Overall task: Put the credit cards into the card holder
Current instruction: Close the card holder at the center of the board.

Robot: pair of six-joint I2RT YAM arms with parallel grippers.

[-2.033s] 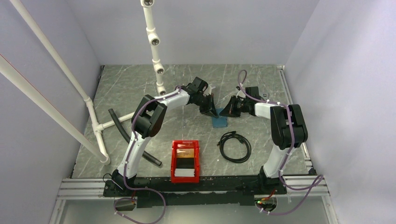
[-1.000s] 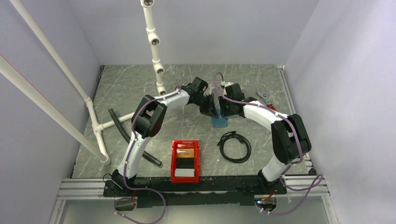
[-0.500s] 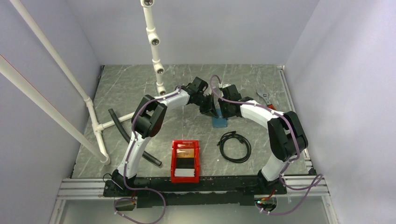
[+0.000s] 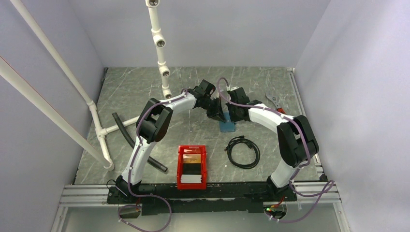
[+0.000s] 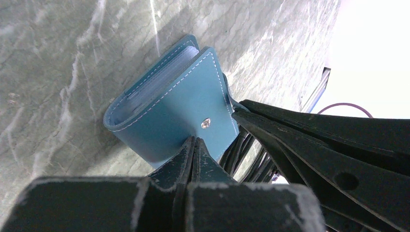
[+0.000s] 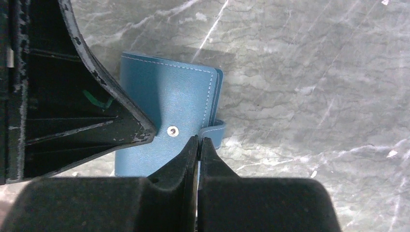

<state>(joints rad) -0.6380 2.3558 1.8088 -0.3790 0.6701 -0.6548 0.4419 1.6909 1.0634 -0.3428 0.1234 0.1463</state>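
Two robot arms meet over one marble-patterned table (image 4: 135, 92). At the near edge one red bin (image 4: 180, 166) holds the credit cards: one orange-gold card (image 4: 192, 157) and one whitish stack (image 4: 192, 179). One coiled black cable (image 4: 243, 151) lies to the bin's right. One blue card holder (image 4: 227, 126) lies at mid-table between the two claws. The left gripper (image 5: 192, 142) is pressed fully together, tips against the holder's cover. The right gripper (image 6: 198, 141) is clamped tight on the holder's strap, just beside its single snap stud (image 6: 171, 130).
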